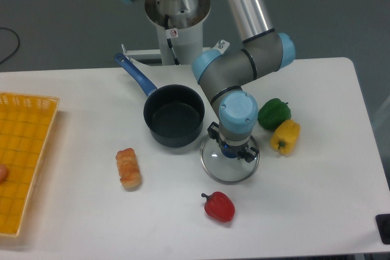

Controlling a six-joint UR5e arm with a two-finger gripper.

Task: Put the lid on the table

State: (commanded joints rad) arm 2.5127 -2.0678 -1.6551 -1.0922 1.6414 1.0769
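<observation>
White table point(317, 199), lid point(230, 167) beneath jaws

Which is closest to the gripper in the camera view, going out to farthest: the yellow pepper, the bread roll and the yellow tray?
Measured from the gripper, which is directly over the lid:
1. Yellow pepper, just to its right in the picture.
2. Bread roll, to its left, past the saucepan.
3. Yellow tray, at the far left edge of the table.
</observation>
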